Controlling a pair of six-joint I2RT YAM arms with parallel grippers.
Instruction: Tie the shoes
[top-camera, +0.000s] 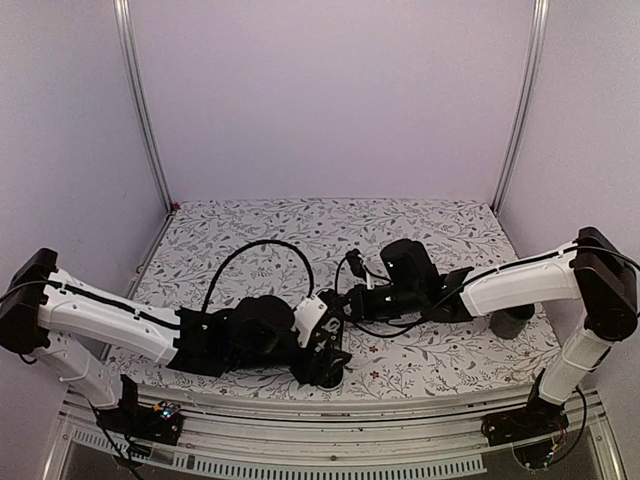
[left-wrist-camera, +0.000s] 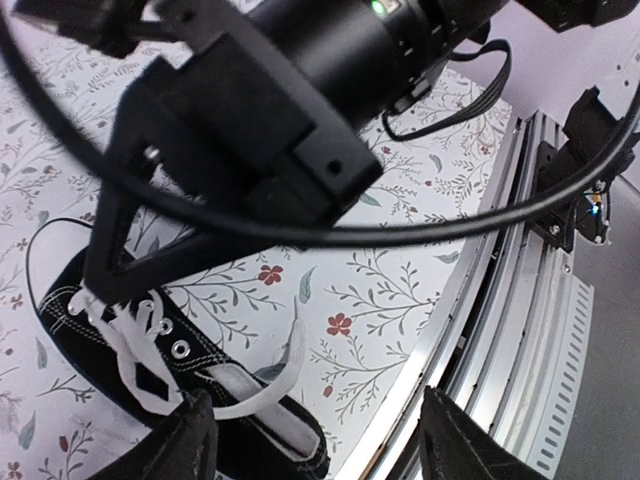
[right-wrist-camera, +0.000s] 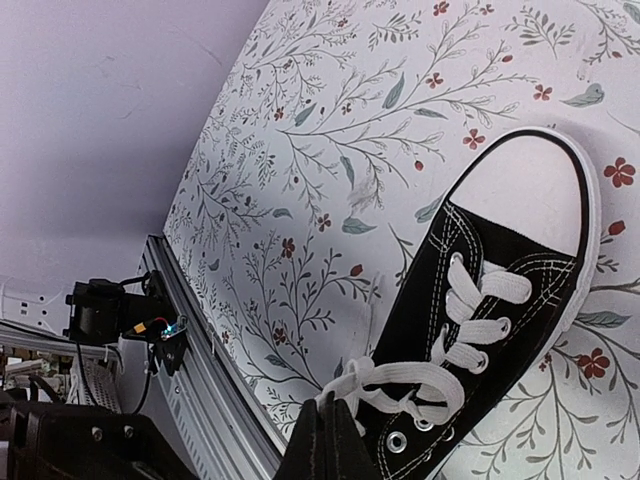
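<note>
The black canvas sneaker (right-wrist-camera: 500, 290) was set upright on the floral-covered counter (right-wrist-camera: 330, 120), close to the front edge and roughly midway between the two arms. Its white toe cap (right-wrist-camera: 535, 185) was turned away from that edge. Its white laces (right-wrist-camera: 470, 330) were threaded through the eyelets but not knotted. A loop of lace by the top eyelets was pinched in the right pincer (right-wrist-camera: 325, 412), its fingers clenched together on it. The left pincer (left-wrist-camera: 312, 400) was seen released, fingers spread wide, by the heel end. There a free lace strand (left-wrist-camera: 285, 375) was draped onto the counter, near the metal rail (left-wrist-camera: 500, 300).
</note>
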